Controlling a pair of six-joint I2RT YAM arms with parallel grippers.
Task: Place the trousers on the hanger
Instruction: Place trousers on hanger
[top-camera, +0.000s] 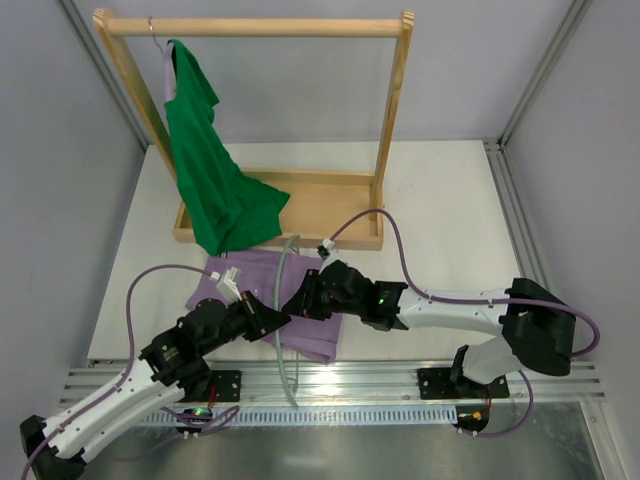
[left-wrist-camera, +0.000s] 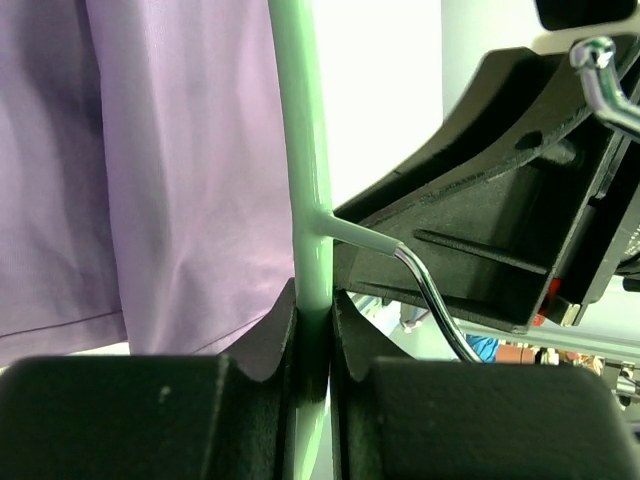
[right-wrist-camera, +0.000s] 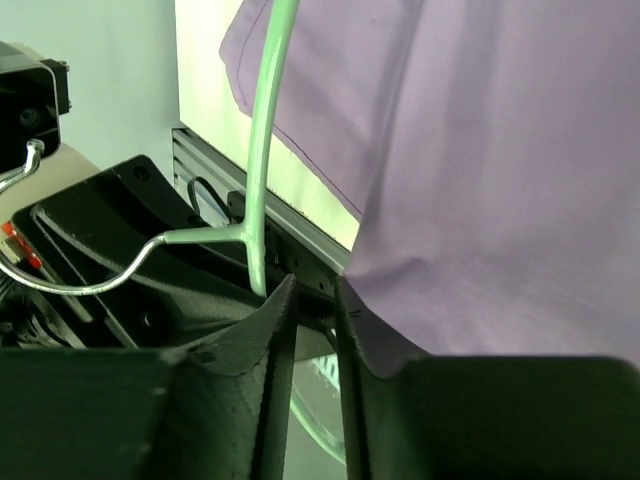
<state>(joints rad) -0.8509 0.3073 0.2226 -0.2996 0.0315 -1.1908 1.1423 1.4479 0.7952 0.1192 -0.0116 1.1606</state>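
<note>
White tabletop (top-camera: 450, 200), wooden rack (top-camera: 255, 28) at the back with a green shirt (top-camera: 210, 190) on it, not our problem. The lilac trousers (top-camera: 245, 275) lie flat near the front edge with the pale green hanger (top-camera: 284, 262) across them, so nothing's draped yet. The left gripper (left-wrist-camera: 312, 310) is clamped tight on the hanger's bar right by the hook. The right gripper (right-wrist-camera: 312, 300) faces it, jaws a narrow slot apart at the hanger; can't tell if it's pinching anything. Looks like set-up to me. Next, the right needs a real grab on the hanger so the left can let go.
</note>
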